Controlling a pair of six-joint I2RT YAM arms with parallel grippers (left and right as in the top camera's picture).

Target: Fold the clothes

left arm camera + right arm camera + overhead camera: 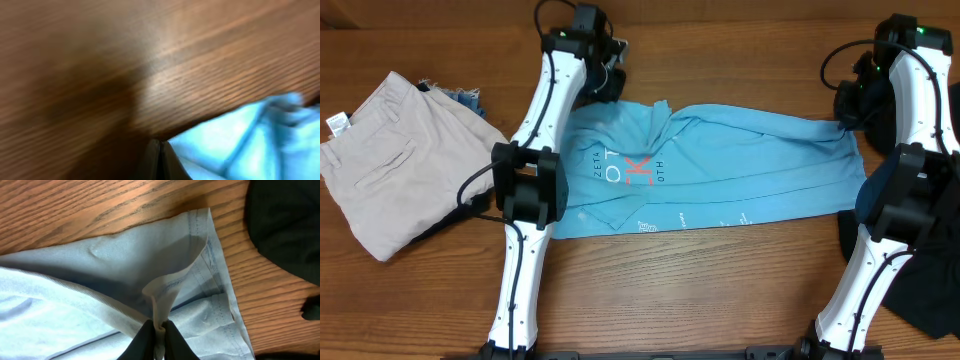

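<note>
While right gripper (pixel 156 330) pinches blue T-shirt (pixel 740 170) hem tight, left gripper (pixel 159 152) is shut

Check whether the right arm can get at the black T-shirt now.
Probably not yet: the right pincer is shut on the light blue T-shirt's hem, though the black T-shirt lies close beside.

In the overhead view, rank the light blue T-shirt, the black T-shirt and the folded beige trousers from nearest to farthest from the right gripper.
1. The light blue T-shirt: its hem corner is pinched in the jaws of the right gripper.
2. The black T-shirt: at the table's right edge, beside that arm.
3. The folded beige trousers: far across, at the left edge.
</note>
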